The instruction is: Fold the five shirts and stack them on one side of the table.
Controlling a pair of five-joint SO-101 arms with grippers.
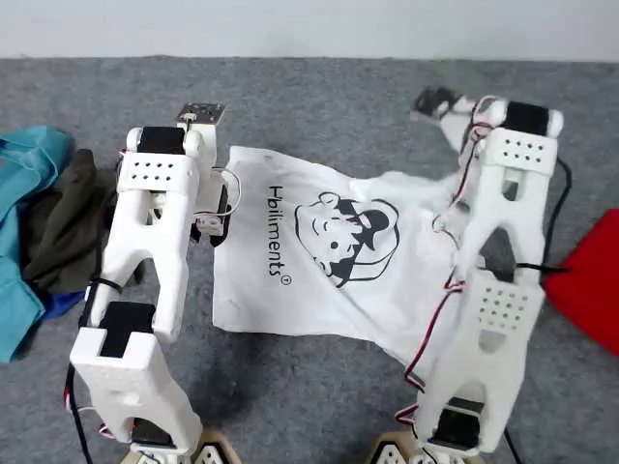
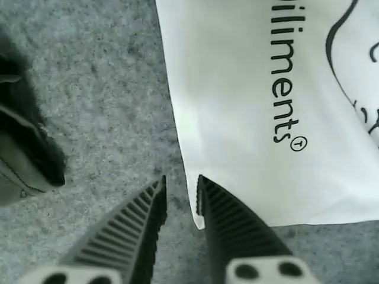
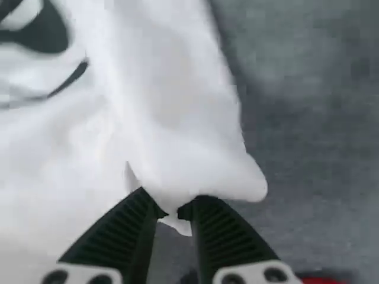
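On grey carpet (image 1: pixel 309 97), rumpled white shirt (image 1: pixel 290 290), right gripper (image 3: pixel 173 212) pinching fabric.

Grey carpet-like table surface (image 1: pixel 329 406) spreading under everything, pale wall (image 1: pixel 290 27) running along its far edge, soft even light falling.

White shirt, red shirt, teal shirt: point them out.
White shirt (image 1: pixel 334 237): high view, printed front.
Red shirt (image 1: pixel 592 280): high view, visible corner.
Teal shirt (image 1: pixel 24 174): high view, upper fold.

Robotics lab: two arms (image 1: pixel 145 251) at grey table (image 1: pixel 309 396).
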